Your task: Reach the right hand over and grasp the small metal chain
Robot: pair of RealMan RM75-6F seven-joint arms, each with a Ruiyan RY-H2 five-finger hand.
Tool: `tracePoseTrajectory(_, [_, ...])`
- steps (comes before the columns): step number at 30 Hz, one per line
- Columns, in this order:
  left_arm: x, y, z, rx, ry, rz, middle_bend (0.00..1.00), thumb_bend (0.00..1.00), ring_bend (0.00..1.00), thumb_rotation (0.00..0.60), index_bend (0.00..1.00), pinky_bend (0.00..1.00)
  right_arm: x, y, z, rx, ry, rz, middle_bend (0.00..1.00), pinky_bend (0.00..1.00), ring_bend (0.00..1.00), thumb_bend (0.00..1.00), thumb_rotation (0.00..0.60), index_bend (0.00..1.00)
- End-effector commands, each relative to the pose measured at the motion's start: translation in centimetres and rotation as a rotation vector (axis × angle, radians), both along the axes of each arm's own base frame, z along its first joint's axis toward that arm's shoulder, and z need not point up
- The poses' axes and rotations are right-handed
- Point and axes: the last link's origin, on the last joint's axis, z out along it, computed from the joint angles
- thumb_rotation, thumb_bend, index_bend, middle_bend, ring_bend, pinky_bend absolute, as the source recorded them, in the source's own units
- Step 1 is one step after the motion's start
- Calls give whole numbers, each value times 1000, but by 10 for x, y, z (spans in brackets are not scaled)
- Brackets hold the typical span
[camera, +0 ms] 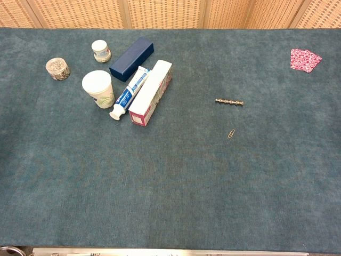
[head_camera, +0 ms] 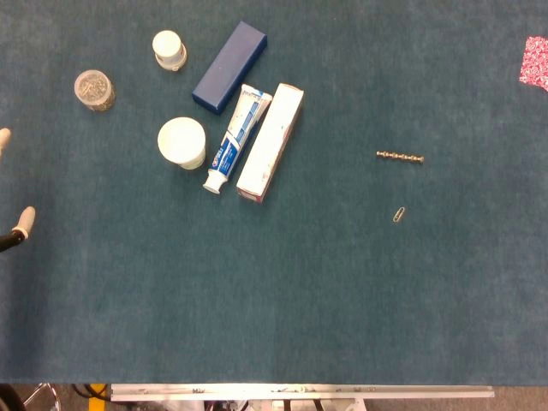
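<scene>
A small metal chain lies flat right of the table's centre, near a paperclip. The right hand is unseen; a top-down fingertip pinch looks best.

On the surface I count one metal chain, one paperclip, one toothpaste tube, two boxes, white and blue, two white tubs, one clear jar, and one patterned pink item, possibly folded cloth.
</scene>
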Motion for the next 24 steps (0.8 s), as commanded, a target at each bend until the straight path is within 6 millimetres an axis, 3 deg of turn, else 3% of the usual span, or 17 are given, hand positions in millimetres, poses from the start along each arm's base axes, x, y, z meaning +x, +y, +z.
tracePoseTrajectory(1, [0,0,-1,-4,0,-3,64,290,31,600,0,108,2,1,0,-3,-4,13,426,572,410,287,600,206])
tracePoseTrajectory(11, [-2,-4,4,20,-17,-12,64,290,31,600,0,108,14,1,4,-44,-53,99,426,572,412,287,600,218])
tracePoseTrajectory(17, [0,-4,4,20,-19,-22,64,290,32,600,0,108,30,-10,2,-31,-27,167,427,572,414,287,600,238])
tracePoseTrajectory(20, [0,-4,4,20,-22,-24,64,290,31,600,0,108,42,-18,-2,-44,-31,184,462,573,477,287,600,239])
tracePoseTrajectory(22, [0,-5,3,17,-21,-22,64,290,31,600,0,108,51,-24,-5,-54,-46,189,544,661,611,287,600,267])
tracePoseTrajectory(24, [-1,-5,2,12,-21,-17,64,290,32,600,0,108,61,-31,-10,-58,-79,196,634,842,731,287,600,320])
